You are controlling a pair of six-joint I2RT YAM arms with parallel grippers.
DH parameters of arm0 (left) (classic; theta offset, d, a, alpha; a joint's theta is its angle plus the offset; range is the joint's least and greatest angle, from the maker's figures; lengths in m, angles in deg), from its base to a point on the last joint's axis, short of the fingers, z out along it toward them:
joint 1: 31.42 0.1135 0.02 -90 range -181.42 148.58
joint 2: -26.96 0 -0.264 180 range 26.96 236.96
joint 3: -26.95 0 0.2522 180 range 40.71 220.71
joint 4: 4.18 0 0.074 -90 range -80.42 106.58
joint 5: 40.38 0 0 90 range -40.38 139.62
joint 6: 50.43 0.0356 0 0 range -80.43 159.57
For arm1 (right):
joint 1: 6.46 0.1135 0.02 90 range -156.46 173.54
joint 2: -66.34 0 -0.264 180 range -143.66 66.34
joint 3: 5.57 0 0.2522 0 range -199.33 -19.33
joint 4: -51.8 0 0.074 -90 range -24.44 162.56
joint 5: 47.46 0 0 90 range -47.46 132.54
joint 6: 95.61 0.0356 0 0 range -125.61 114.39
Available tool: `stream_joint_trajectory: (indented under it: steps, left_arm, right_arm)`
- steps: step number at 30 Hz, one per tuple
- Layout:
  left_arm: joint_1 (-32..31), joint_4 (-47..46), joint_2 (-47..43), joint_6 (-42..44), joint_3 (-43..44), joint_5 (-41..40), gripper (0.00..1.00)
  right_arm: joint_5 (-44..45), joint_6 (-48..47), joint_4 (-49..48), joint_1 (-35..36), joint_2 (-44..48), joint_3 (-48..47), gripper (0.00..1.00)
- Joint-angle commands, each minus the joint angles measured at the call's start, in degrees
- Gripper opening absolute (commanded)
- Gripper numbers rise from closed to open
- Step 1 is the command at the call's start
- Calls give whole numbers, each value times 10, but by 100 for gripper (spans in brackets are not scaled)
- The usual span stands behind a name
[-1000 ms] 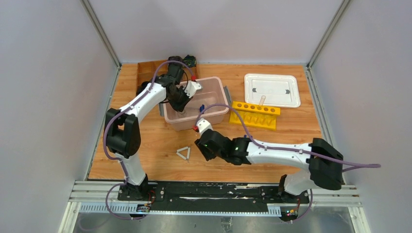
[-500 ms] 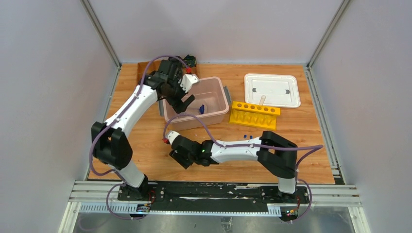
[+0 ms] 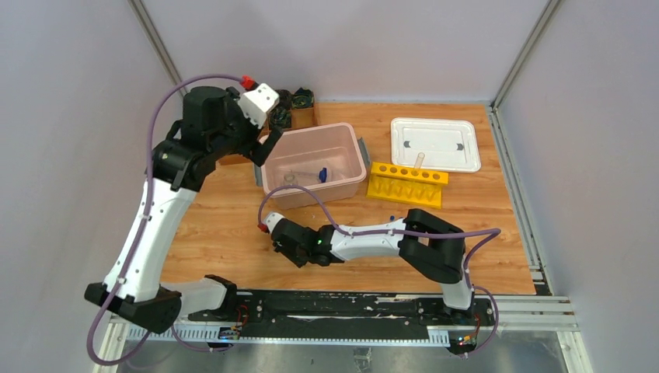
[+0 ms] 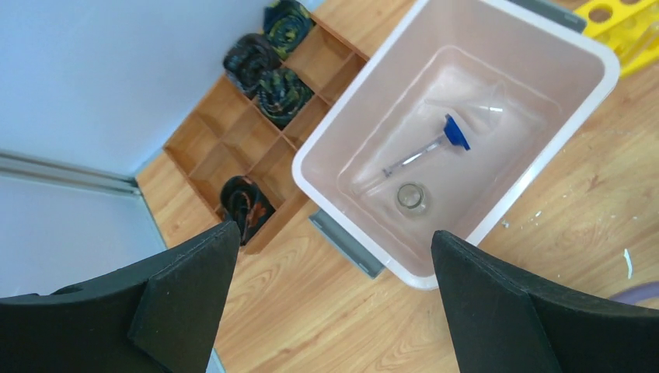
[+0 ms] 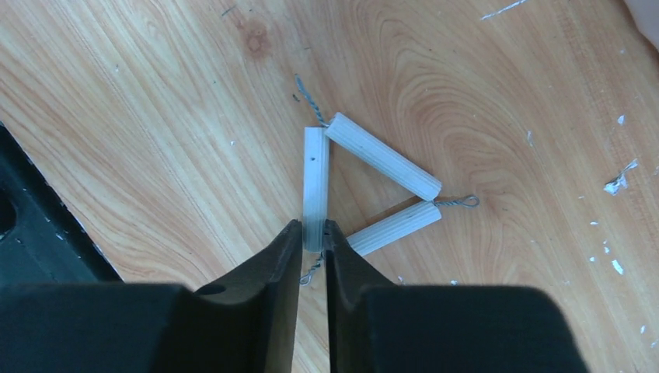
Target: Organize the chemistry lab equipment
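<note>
Triangle (image 5: 382, 157) is hiding from us in the top view, because our right gripper (image 3: 286, 247) is sitting low on the table (image 3: 225, 210) over it, in front of the bin (image 3: 311, 130). Our left gripper (image 3: 263, 149) is hanging raised by the bin's left rim. Inside the bin a rod (image 3: 322, 174) and a beaker (image 3: 291, 179) are lying. Right of the bin the rack (image 3: 408, 185) is standing with one tube (image 3: 420, 161) in it, and the lid (image 3: 435, 144) is lying behind the rack. The box (image 3: 299, 116) is sitting at the back, left of the bin.

Through the left wrist we are looking down between fingers (image 4: 186, 287) standing wide apart with nothing between them, so this gripper is released. Below, the rod is lying slantwise in the bin, the beaker upright just beside it. Dark items (image 4: 252, 62) are filling some of the box's compartments.

Through the right wrist we are seeing the triangle lying flat on the wood. Our fingertips are pinching the near end of one white bar, grasping it.
</note>
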Motion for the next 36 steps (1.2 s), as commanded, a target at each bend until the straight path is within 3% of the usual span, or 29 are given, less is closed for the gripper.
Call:
stream_joint_trajectory:
  steps: [1,4,13,22,27,33,36]
  left_arm:
    - [-4,3,-37,-33,-4,-34,100]
    - [-4,5,-48,-51,-33,-29,100]
    - [-2,4,-71,-95,-92,-30,100]
    - [22,28,-39,-132,-59,0,100]
    - [45,37,-27,-115,-96,-1,100]
    - [86,36,-51,-105,-166,62,100]
    - [90,38,-63,-88,-184,59,100]
  right_arm:
    - [1,-2,13,-3,-14,-6,14]
    - [0,-3,23,-3,7,1,0]
    - [-30,-2,66,-16,196,49,0]
    - [-36,0,133,-124,316,-20,0]
    - [-33,-6,192,-210,243,-146,0]
    - [16,-20,289,-252,75,-322,0]
    - [34,-18,300,-261,11,-363,0]
